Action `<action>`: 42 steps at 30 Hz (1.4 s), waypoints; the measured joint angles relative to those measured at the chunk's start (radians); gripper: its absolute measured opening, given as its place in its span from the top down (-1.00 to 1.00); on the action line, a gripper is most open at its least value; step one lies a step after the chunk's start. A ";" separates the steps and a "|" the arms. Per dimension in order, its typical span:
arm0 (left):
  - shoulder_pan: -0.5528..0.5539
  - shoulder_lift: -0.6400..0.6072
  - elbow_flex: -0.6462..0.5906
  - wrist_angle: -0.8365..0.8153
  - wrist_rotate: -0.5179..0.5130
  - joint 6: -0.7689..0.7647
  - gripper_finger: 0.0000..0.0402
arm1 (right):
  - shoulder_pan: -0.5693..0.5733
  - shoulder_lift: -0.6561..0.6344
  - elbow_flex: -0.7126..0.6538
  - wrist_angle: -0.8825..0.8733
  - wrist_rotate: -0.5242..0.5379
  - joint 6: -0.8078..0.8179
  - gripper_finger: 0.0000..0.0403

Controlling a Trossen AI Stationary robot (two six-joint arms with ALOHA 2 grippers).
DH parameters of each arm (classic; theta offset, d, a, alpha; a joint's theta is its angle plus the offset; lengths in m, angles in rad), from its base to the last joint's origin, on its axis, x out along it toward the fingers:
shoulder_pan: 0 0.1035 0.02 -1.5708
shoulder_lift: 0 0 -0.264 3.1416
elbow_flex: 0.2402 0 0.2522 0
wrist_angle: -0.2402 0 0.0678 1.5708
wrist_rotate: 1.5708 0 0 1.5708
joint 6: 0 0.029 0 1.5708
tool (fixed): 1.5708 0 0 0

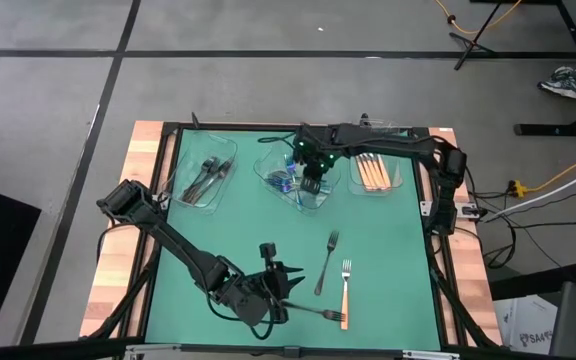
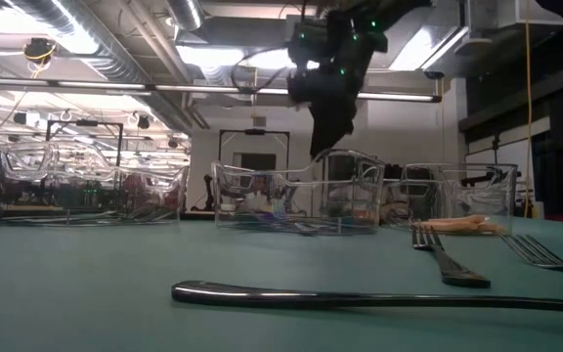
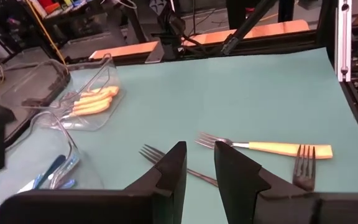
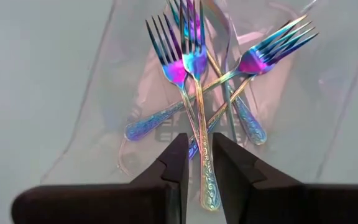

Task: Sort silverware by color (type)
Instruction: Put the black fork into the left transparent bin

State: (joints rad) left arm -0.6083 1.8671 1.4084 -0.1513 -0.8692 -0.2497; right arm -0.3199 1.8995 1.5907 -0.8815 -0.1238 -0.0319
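Observation:
Three clear trays stand along the far edge. The left tray [image 1: 205,178] holds dark forks, the middle tray [image 1: 286,180] holds iridescent blue-purple forks [image 4: 194,81] lying crossed, and the right tray [image 1: 373,172] holds orange-handled pieces. My right gripper [image 4: 196,168] hangs above the middle tray, pointing down, open by a narrow gap, with nothing in it. My left gripper [image 3: 199,171] hovers open over the mat's near side. Below and beyond it lie a dark fork [image 1: 328,262], an orange-handled fork [image 1: 345,290] and another dark fork [image 1: 316,313], all flat on the mat.
The green mat [image 1: 228,240] is bordered by a dark frame and wooden table edges. In the low view the near dark fork [image 2: 379,298] lies across the foreground, with the trays [image 2: 296,200] behind it. Cables and a stand show on the floor beyond the table.

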 joint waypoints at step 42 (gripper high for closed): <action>0.092 0.242 -0.001 0.298 0.617 -0.401 0.62 | 0.540 -0.610 0.131 -0.411 0.384 0.230 0.69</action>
State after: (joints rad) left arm -0.5162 2.1094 1.4075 0.1469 -0.2523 -0.6507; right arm 0.2203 1.2895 1.7218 -1.2924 0.2604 0.1978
